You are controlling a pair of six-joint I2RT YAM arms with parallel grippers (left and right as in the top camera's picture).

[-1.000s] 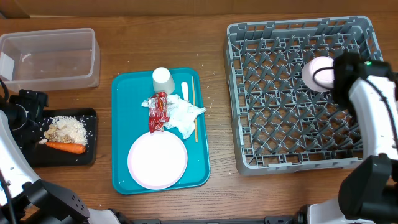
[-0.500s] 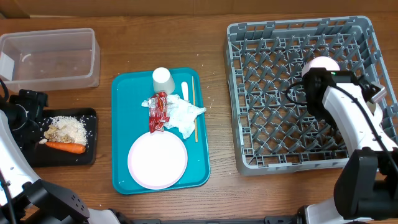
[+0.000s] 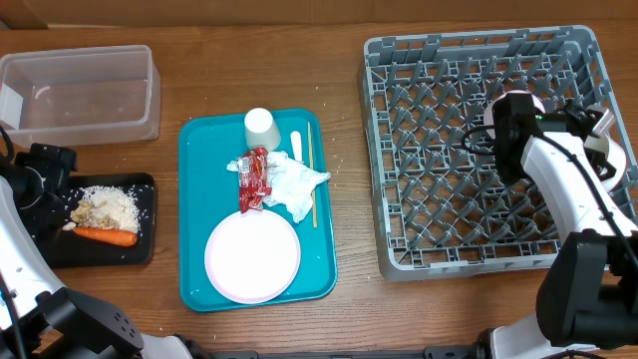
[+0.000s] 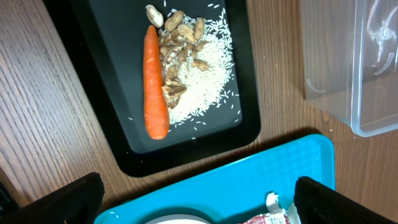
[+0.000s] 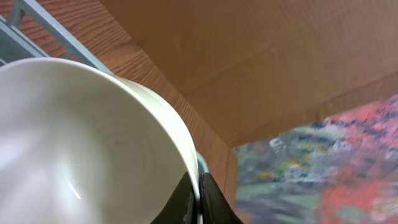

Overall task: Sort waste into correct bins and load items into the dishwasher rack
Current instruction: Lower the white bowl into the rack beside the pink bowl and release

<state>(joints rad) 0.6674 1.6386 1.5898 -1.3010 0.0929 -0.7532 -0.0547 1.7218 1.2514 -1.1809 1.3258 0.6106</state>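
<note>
Waste on wooden table [image 3: 344,70]: carrot [image 3: 105,236], rice [image 3: 118,204] in black tray [image 3: 100,255] far left, near clear tub [image 3: 80,92]; red wrapper [image 3: 252,179], napkin [image 3: 296,186] on teal tray [image 3: 191,209] at centre, with cup [image 3: 261,128], plate [image 3: 252,256]. Dishwasher rack [image 3: 439,189] at right. Cardboard wall [image 5: 249,50] behind. Left gripper [image 4: 198,200] spread wide, empty, above black tray. Right gripper [image 5: 199,194] pinched on white bowl [image 5: 74,143] rim, over rack

Grey lattice rack [image 3: 469,261] at right, a white bowl [image 5: 81,143] over it, rim pinched by the right tool [image 5: 198,200]. The black tray [image 3: 100,254] holds carrot [image 3: 105,236] and rice [image 3: 112,204]; clear tub [image 3: 80,130] behind it. White cup [image 3: 261,128], red wrapper [image 3: 253,179], napkin [image 3: 297,184], fork [image 3: 296,143], stick [image 3: 311,175] and plate [image 3: 252,257] lie on the teal tray [image 3: 194,289].
</note>
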